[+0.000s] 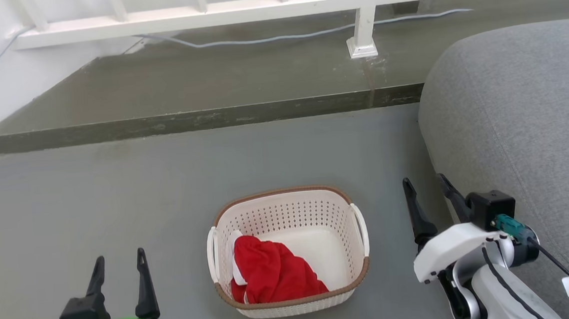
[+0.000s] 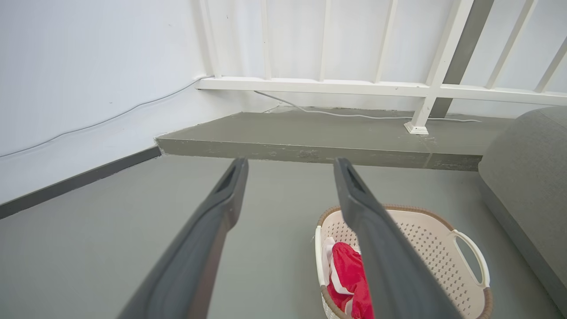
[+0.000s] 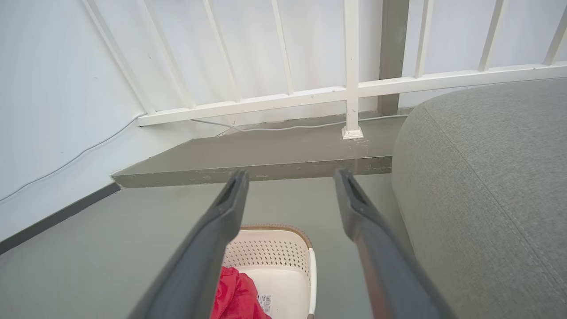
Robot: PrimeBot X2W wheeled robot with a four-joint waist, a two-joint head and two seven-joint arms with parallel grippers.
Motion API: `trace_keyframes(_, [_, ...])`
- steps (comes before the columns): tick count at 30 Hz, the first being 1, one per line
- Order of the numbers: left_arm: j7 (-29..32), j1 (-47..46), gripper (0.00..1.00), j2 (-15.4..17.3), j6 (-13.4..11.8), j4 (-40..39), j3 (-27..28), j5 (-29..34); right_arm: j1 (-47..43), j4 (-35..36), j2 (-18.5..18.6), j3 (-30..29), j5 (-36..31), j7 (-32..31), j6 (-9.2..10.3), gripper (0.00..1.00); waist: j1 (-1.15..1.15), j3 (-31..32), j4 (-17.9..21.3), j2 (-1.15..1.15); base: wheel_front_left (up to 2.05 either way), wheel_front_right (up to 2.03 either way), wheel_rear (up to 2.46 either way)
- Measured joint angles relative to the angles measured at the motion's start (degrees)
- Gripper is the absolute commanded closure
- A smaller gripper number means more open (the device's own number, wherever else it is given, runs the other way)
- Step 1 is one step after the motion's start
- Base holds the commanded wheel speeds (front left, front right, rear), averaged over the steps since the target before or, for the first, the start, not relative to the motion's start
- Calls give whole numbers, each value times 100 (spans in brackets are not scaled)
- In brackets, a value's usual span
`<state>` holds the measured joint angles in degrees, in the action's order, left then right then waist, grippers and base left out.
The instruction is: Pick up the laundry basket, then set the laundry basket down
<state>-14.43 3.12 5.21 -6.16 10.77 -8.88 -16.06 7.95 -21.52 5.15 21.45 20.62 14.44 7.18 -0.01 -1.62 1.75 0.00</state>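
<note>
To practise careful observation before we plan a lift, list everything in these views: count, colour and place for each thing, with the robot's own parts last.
laundry basket: one, cream-white with a brown rim, on the floor in the middle
garment: one, red, inside the laundry basket, toward its left side
sofa: one, grey, at the right
step: one, olive-grey, raised, beyond the laundry basket
railing: one, white, standing on the step
cable: one, pale, lying along the step
floor: one, grey
left end effector: one, dark fingers, open, lower left, apart from the laundry basket
right end effector: one, dark fingers, open, right of the laundry basket, apart from it
</note>
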Motion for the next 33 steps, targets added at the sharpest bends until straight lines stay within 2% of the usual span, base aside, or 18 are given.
trace_keyframes(29, [0,426,0,-53,-1,-615,179,297,-397,611,-140,-311,-307,-1,0,0,0,-67,5,0,0,0,0])
trace_keyframes(30, [0,426,100,-54,-1,-637,186,327,-402,625,-142,-330,-311,-1,0,100,0,-76,9,0,0,0,0])
trace_keyframes(33, [12,432,100,-103,1,-431,131,322,-482,453,-158,-301,-303,-4,-3,100,0,-79,9,0,0,0,0])
